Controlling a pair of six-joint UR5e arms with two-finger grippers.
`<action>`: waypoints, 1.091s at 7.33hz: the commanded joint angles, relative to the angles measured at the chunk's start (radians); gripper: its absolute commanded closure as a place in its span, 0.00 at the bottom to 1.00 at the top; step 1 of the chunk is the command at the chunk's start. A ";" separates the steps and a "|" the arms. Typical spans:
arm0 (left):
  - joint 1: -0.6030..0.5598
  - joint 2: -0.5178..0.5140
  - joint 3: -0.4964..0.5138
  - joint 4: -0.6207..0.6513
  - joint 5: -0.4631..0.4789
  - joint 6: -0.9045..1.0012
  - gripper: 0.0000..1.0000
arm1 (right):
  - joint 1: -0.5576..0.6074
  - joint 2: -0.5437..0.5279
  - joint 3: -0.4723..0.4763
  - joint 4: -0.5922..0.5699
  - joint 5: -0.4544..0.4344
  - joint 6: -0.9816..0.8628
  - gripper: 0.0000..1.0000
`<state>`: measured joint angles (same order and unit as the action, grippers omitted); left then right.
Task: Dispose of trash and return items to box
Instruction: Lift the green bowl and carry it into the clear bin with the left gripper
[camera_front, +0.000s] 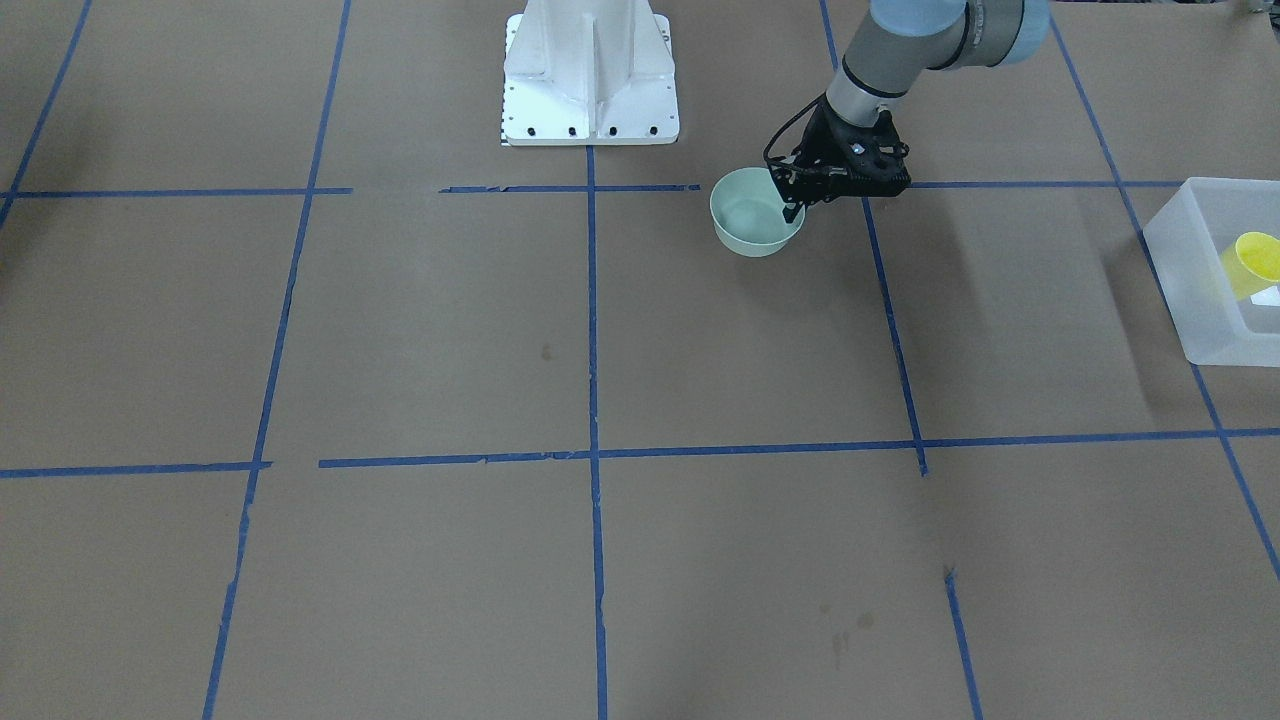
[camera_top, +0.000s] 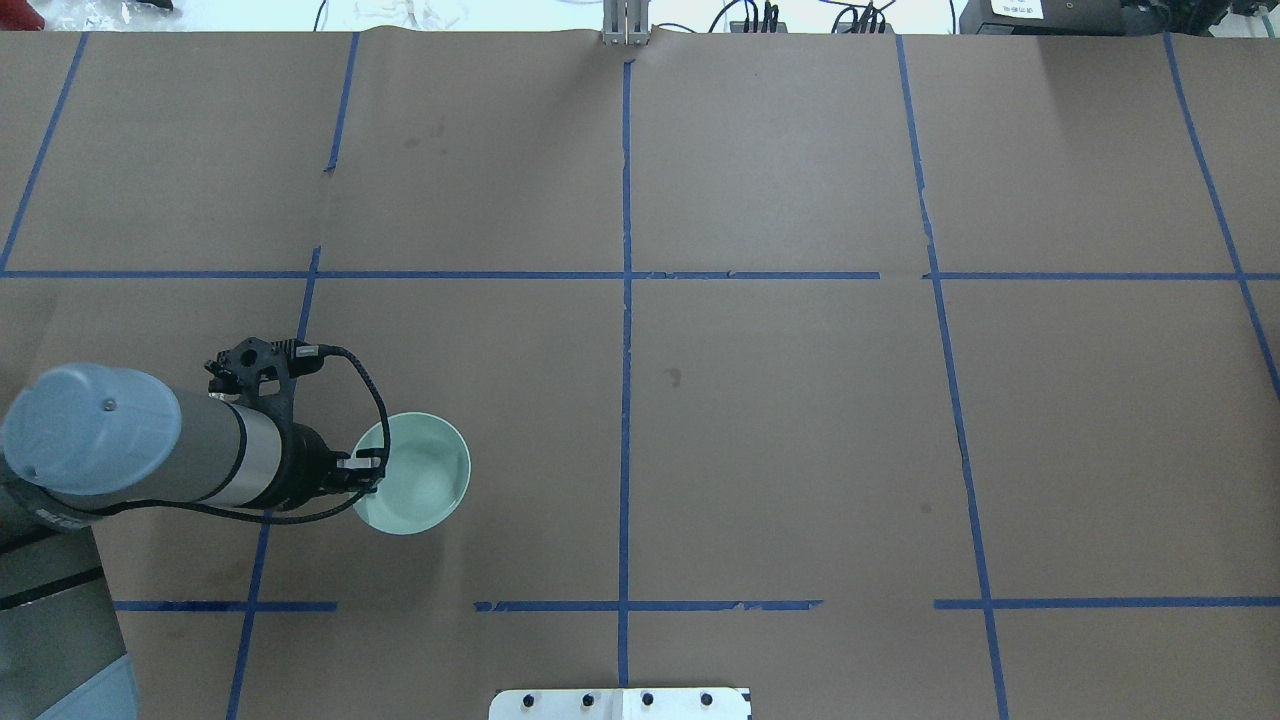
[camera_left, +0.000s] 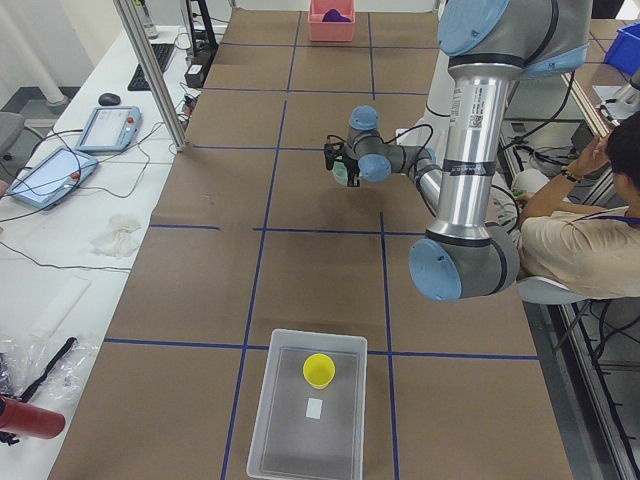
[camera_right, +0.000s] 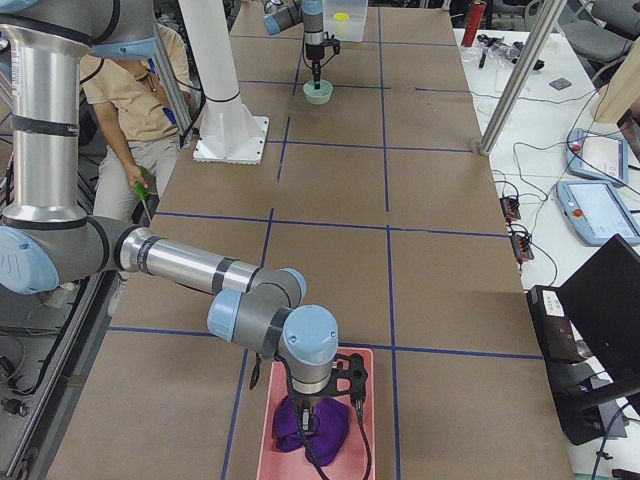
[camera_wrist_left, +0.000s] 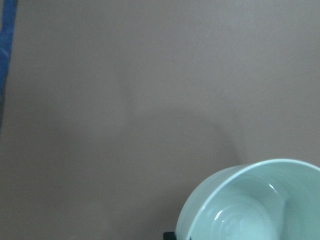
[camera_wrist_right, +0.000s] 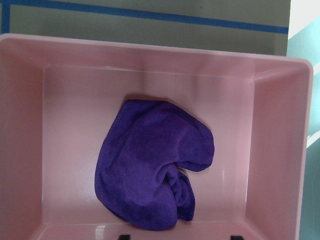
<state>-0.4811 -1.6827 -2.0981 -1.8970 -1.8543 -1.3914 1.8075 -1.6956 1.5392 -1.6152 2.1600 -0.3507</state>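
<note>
The pale mint-green bowl (camera_front: 750, 222) (camera_top: 425, 478) is held above the table near the robot's base on the left side. My left gripper (camera_front: 794, 207) (camera_top: 366, 470) is shut on the bowl's rim, one finger inside and one outside; the left wrist view shows the bowl (camera_wrist_left: 250, 210) with a shadow apart from it, so it looks slightly lifted. The yellow cup (camera_front: 1255, 262) (camera_left: 319, 369) lies inside the frosted box (camera_front: 1190, 290) (camera_left: 262, 410), near its small white label. My right gripper (camera_wrist_right: 180, 237) (camera_right: 318, 398) hangs open and empty over a purple cloth (camera_wrist_right: 150, 185).
The purple cloth lies in a pink tray (camera_wrist_right: 25, 125) (camera_right: 365, 430) at the table's far right end. The white pedestal base (camera_front: 590, 75) (camera_right: 225, 130) stands at the robot's side of the table. An operator (camera_left: 570, 240) sits beside the robot.
</note>
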 joint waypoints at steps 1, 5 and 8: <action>-0.121 0.004 -0.129 0.096 -0.005 0.137 1.00 | -0.011 0.010 0.070 0.001 0.012 0.009 0.00; -0.573 0.081 -0.162 0.231 -0.169 0.740 1.00 | -0.130 0.027 0.263 0.001 0.063 0.183 0.00; -0.981 0.095 0.213 0.225 -0.339 1.470 1.00 | -0.223 0.105 0.320 -0.003 0.127 0.366 0.00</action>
<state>-1.2891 -1.5806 -2.0725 -1.6691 -2.1138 -0.2263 1.6127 -1.6226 1.8401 -1.6154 2.2577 -0.0474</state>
